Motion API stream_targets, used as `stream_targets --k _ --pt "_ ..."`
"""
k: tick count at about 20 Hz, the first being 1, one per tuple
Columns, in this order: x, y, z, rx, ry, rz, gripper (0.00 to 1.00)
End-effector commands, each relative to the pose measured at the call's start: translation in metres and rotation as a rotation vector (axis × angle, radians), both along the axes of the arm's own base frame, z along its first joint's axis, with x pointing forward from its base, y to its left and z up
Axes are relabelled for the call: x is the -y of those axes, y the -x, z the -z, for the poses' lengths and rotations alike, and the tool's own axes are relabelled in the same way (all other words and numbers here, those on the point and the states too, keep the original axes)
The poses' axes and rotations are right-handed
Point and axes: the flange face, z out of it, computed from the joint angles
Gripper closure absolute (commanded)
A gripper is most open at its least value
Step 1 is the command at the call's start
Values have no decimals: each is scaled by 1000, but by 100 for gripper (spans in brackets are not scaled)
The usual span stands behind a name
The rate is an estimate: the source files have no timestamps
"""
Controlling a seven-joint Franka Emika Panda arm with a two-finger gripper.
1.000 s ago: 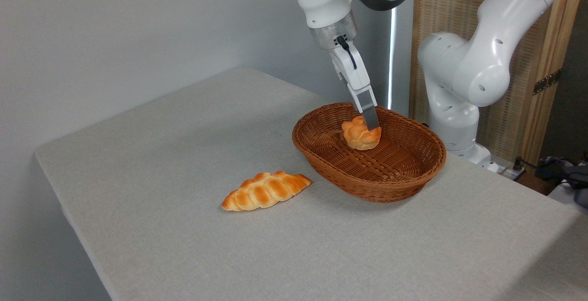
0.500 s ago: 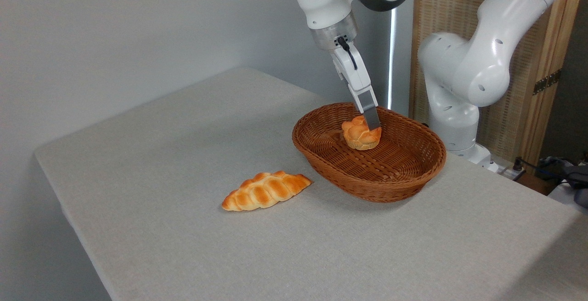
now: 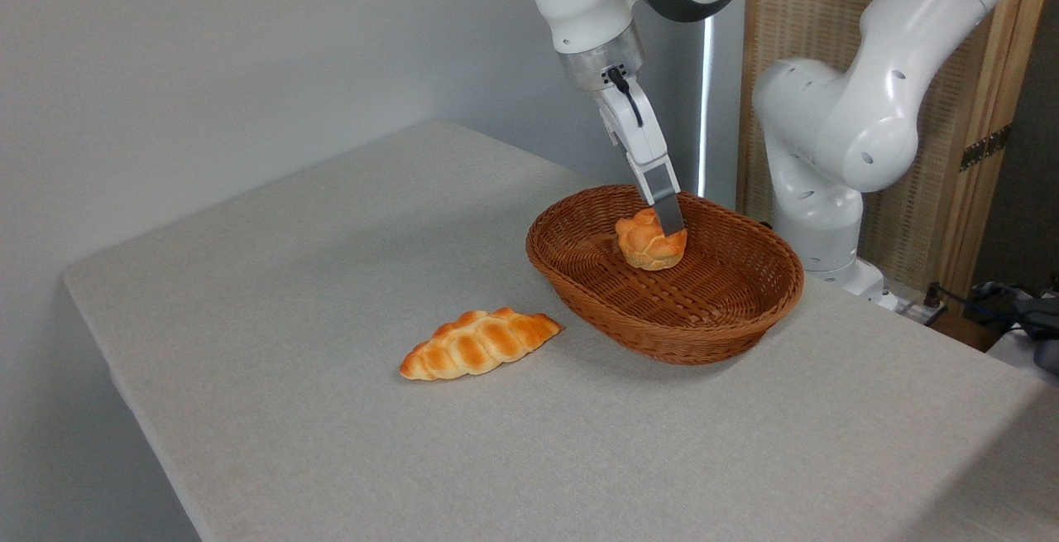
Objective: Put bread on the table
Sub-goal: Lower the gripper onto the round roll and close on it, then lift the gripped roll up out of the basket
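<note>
Reaching into the basket [image 3: 745, 310], the end effector [image 3: 667, 223] touches the bread [image 3: 648, 242], which sits inside; whether it's clamped, I can't tell. A shallow pinch could drop the bread before it reaches the counter [image 3: 331, 236], or snag the rim.

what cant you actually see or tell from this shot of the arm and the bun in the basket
- Gripper: only one finger shows side-on; the second is hidden.
- Bun's far side: hidden behind the bun itself.
- Basket floor near the front: hidden by its near wall.
- Arm top: cut off by the upper edge.
</note>
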Motion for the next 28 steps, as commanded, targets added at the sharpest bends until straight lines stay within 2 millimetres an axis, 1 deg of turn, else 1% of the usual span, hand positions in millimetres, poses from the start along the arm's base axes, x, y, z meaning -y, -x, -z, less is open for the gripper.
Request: stream_targets --k 1,5,7,11,13,14,15,16,17,24,28 --pt "1 -2 0 37 23 14 0" --pt "3 -4 12 62 30 17 0" --pt "9 0 21 71 14 34 0" --pt "12 2 31 81 13 43 1" --pt "12 3 33 74 10 45 14" --pt "13 4 34 76 7 48 22" --pt "13 4 34 76 6 45 33" --pt "12 3 33 75 8 44 45" --pt "12 3 33 75 8 44 52" --pt "12 3 31 72 7 43 53" --pt "13 2 26 79 7 46 53"
